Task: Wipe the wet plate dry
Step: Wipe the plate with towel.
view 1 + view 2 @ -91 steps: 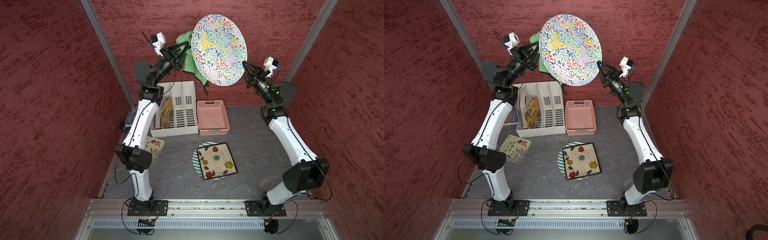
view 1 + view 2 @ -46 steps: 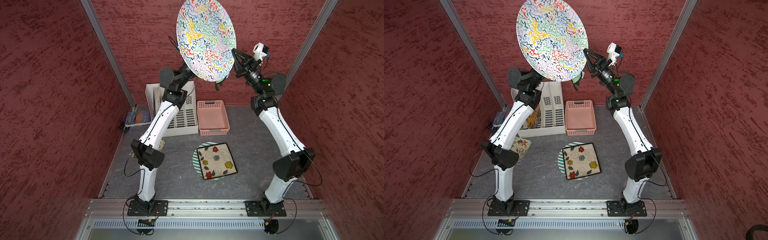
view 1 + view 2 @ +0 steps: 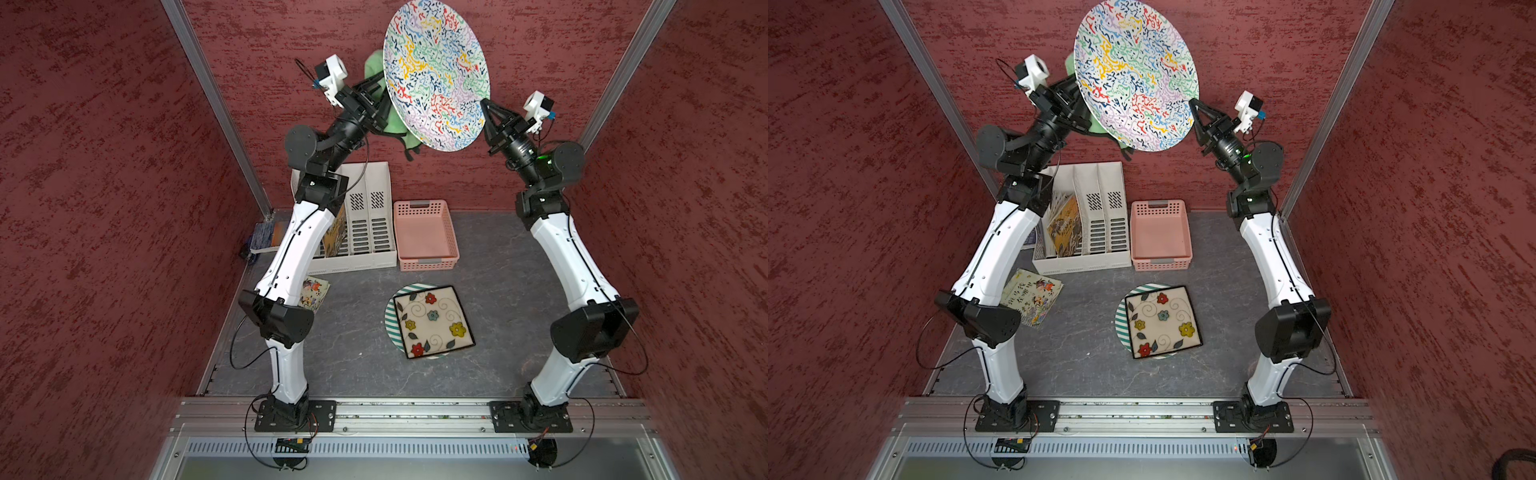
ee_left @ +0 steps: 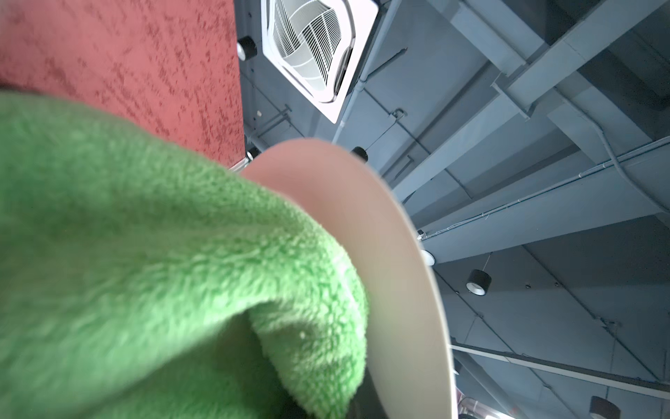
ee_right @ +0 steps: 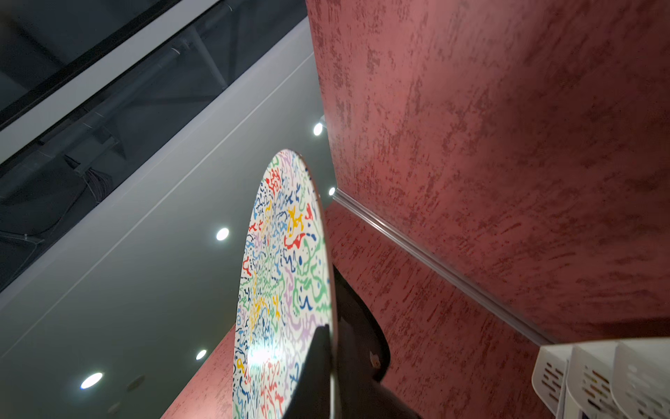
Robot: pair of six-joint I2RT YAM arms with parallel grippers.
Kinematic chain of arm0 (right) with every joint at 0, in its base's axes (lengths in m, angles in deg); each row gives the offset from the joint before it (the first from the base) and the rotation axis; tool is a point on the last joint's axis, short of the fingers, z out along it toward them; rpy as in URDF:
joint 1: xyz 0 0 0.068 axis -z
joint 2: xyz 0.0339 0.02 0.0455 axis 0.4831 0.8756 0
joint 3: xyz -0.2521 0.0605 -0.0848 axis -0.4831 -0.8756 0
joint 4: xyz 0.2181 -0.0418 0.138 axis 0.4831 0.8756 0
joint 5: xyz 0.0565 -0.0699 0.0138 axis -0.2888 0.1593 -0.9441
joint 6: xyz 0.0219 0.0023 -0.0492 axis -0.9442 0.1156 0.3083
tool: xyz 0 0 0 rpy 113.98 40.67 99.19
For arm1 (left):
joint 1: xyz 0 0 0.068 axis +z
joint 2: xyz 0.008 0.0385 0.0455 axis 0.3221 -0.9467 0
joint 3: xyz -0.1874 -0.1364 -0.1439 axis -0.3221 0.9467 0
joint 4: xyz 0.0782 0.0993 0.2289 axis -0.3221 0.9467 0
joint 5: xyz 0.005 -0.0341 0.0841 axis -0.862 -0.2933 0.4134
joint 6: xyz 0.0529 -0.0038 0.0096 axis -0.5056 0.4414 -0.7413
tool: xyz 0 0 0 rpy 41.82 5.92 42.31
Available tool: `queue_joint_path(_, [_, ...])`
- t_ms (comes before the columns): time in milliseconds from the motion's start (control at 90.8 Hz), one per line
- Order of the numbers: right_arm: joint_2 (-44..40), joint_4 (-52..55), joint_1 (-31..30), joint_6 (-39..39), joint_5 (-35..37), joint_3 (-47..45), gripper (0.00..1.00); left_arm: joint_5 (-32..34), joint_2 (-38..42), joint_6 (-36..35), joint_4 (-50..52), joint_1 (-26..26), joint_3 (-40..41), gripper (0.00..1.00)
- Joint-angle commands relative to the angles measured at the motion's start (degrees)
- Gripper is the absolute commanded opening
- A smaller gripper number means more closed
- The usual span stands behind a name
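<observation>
A round plate [image 3: 436,75] [image 3: 1136,75] with colourful squiggles is held high in the air near the back wall, tilted on edge. My right gripper [image 3: 484,102] [image 3: 1192,102] [image 5: 331,337] is shut on its lower right rim, one finger on each face. My left gripper [image 3: 370,95] [image 3: 1069,93] is shut on a green fluffy cloth [image 3: 376,66] [image 3: 1070,64] [image 4: 145,254] behind the plate's left side. In the left wrist view the cloth lies against the plate's plain back [image 4: 380,254] and hides the jaws.
On the grey table stand a white file organizer [image 3: 365,216] with booklets and a pink basket [image 3: 424,232]. A square floral plate [image 3: 432,320] rests on a striped round plate [image 3: 390,320]. A picture booklet [image 3: 1030,299] lies by the left arm. Red walls close in on three sides.
Half a second ago both arms had swung the plate up and to the left. Now the plate is back to the right and lower, and the cloth shows again at its left edge.
</observation>
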Motion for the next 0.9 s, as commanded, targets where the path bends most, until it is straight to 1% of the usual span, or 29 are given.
queue_joint_path(0, [-4.18, -2.66, -3.65, 2.22, -0.52, -3.76, 0.00, -1.43, -1.51, -0.56, -4.17, -2.45, -6.40, 0.00])
queue_joint_path(55, [-4.41, -2.71, -4.73, 2.50, 0.75, -4.22, 0.00, -1.61, -2.26, -0.03, -5.00, -3.32, -7.08, 0.00])
queue_joint_path(110, [-3.40, -2.80, -5.02, 2.36, 2.03, -2.76, 0.00, -2.31, -2.37, -0.15, -5.13, -4.41, -6.80, 0.00])
queue_joint_path(176, [-0.85, -2.52, -4.74, 1.96, 3.92, 1.64, 0.00, -3.24, -2.14, -0.63, -5.48, -6.61, -5.35, 0.00])
queue_joint_path(231, [1.99, -0.74, -4.32, 1.92, 5.14, 6.91, 0.00, -3.75, -1.51, -0.72, -7.15, -8.60, -2.42, 0.00])
queue_joint_path(286, [5.04, 1.33, -3.67, 1.83, 6.39, 13.11, 0.00, -3.92, -0.46, -0.57, -9.32, -10.32, 1.94, 0.00])
queue_joint_path(375, [9.86, 4.92, -1.94, 1.79, 8.08, 22.37, 0.00, -3.50, 3.29, -1.07, -12.70, -12.60, 10.95, 0.00])
queue_joint_path(430, [12.31, 6.78, -0.81, 1.69, 9.14, 27.20, 0.00, -3.27, 6.18, -2.55, -13.14, -13.47, 16.98, 0.00])
queue_joint_path(463, [13.57, 7.93, 0.10, 1.69, 9.55, 29.45, 0.00, -2.83, 8.85, -4.78, -12.98, -13.70, 21.01, 0.00])
queue_joint_path(540, [15.19, 10.52, 1.72, 2.40, 10.01, 32.33, 0.00, -1.71, 14.40, -8.68, -11.73, -13.52, 29.43, 0.00])
queue_joint_path(584, [15.11, 12.48, 2.36, 3.49, 10.20, 32.27, 0.00, -1.36, 17.59, -11.71, -9.27, -13.23, 33.18, 0.00])
queue_joint_path(639, [14.46, 15.26, 3.06, 5.81, 10.25, 31.52, 0.00, -0.45, 21.85, -17.48, -3.65, -13.11, 37.07, 0.00])
queue_joint_path(683, [13.60, 17.56, 3.30, 8.95, 9.85, 30.64, 0.00, 1.74, 25.01, -23.62, 4.50, -13.46, 38.85, 0.00])
queue_joint_path(727, [12.79, 20.37, 3.27, 11.75, 9.11, 30.04, 0.00, 6.88, 28.19, -30.97, 14.04, -14.76, 39.51, 0.00])
queue_joint_path(782, [11.63, 23.22, 3.02, 16.88, 7.63, 29.42, 0.00, 13.35, 30.77, -39.25, 23.50, -17.05, 38.86, 0.00])
queue_joint_path(848, [9.62, 27.23, 2.26, 22.79, 6.57, 27.48, 0.00, 20.27, 31.02, -45.49, 33.56, -18.53, 34.80, 0.00])
queue_joint_path(892, [8.03, 28.47, 1.38, 26.16, 6.33, 25.42, 0.00, 24.42, 29.72, -48.85, 39.63, -19.44, 30.77, 0.00])
